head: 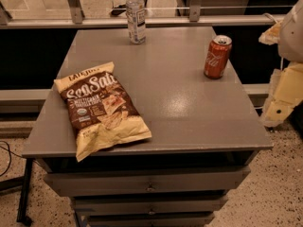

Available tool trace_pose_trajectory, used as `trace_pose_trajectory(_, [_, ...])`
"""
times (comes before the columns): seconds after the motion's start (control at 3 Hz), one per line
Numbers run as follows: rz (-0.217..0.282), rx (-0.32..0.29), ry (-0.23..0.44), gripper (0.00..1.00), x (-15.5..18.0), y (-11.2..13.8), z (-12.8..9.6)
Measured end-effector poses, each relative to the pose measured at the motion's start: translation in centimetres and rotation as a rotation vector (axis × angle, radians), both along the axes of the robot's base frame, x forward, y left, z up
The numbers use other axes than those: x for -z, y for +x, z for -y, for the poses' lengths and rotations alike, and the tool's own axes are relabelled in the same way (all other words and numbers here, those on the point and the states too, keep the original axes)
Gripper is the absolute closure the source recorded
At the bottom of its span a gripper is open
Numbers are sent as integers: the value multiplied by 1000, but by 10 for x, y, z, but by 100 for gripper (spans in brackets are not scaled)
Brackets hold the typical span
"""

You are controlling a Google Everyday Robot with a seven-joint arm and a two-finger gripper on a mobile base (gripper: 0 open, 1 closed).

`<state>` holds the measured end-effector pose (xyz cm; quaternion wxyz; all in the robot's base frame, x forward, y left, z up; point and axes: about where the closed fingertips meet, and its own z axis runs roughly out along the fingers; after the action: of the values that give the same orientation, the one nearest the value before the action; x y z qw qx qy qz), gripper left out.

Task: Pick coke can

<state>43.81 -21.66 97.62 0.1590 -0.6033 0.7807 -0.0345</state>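
The coke can (217,56) is a red-orange can with white script and a silver top. It stands upright near the right edge of the grey table (189,108), towards the back. My gripper (280,103) shows as pale cream parts of the arm at the right edge of the view. It is off the table, to the right of the can and lower in the picture, well apart from the can and holding nothing that I can see.
A clear plastic bottle (136,15) with a white label stands at the table's back edge. A brown and cream chip bag (100,109) lies flat at the front left. Drawers (149,186) sit under the tabletop. A railing (142,21) runs behind the table.
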Motion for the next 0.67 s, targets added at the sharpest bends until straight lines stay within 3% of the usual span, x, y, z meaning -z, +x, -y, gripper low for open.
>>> trace_pose_trajectory(0.67, [14,-5,27,0,0,3,3])
